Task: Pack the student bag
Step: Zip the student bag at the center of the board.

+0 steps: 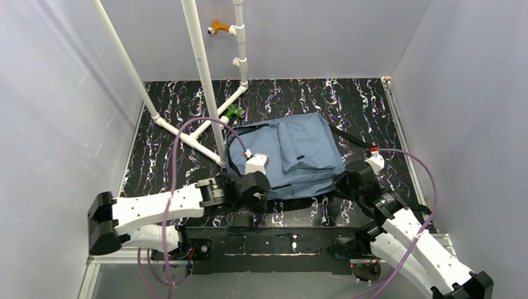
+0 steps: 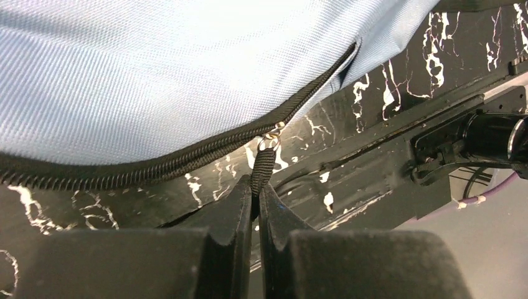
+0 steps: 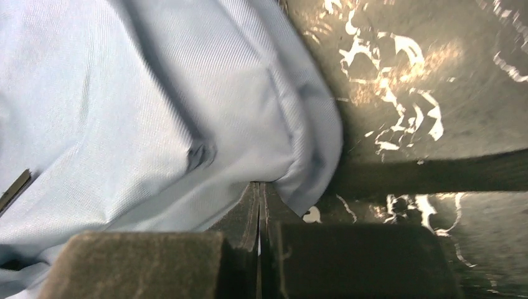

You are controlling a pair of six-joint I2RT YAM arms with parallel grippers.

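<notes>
The student bag [image 1: 299,149] is dusty-blue and lies flat in the middle of the black marbled table. My left gripper [image 1: 269,187] is at the bag's near left edge. In the left wrist view it [image 2: 256,184] is shut on the black woven zipper pull [image 2: 263,163], which hangs from the black zipper [image 2: 187,156] along the bag's edge [image 2: 155,75]. My right gripper [image 1: 341,182] is at the bag's near right corner. In the right wrist view it [image 3: 259,185] is shut, pinching the blue fabric [image 3: 155,93] at that corner.
A white pipe frame [image 1: 205,81] stands at the back left, its foot next to the bag, with a green clamp [image 1: 233,112] on it. A black strap [image 1: 348,137] trails from the bag's right side. Grey walls close in the table on three sides.
</notes>
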